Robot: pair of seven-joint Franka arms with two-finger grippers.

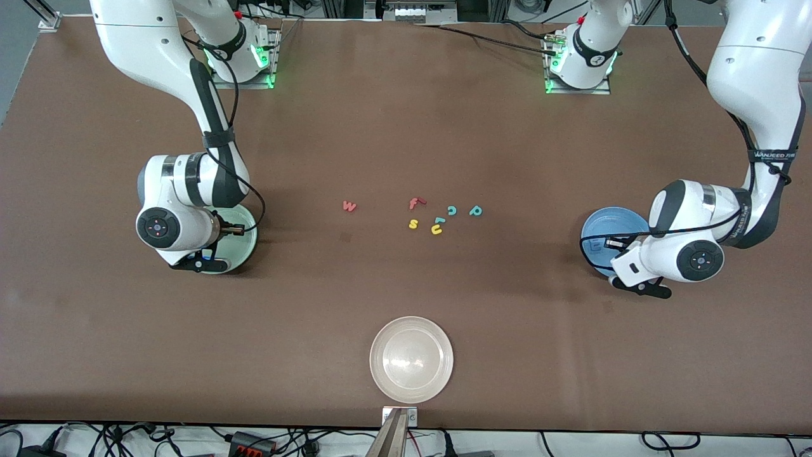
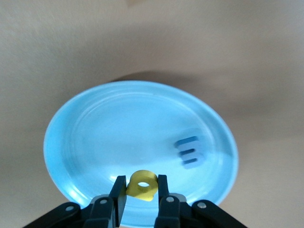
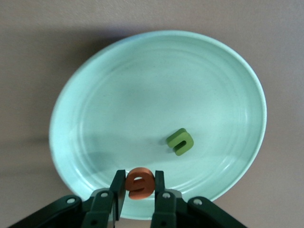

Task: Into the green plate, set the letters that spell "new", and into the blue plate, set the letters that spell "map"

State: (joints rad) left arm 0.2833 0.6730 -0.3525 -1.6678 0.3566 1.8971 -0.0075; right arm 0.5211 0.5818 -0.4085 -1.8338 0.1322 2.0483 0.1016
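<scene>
Green plate (image 3: pixel 95 95) holds n (image 3: pixel 180 141), blue plate (image 2: pixel 104 123) m (image 2: pixel 190 152)

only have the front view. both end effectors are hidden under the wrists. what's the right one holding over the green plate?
Observer: The right end effector is shut on the orange e, held above the green plate near its rim.
Operator: anything already in that plate?
Observer: Yes, the olive-green n lies inside it, alone.
Operator: and the left one?
Observer: The left end effector is shut on the yellow a over the blue plate.
Operator: blue plate contents?
Observer: Only the blue m lies in it. The pink-red w and teal p are on the table.
</scene>
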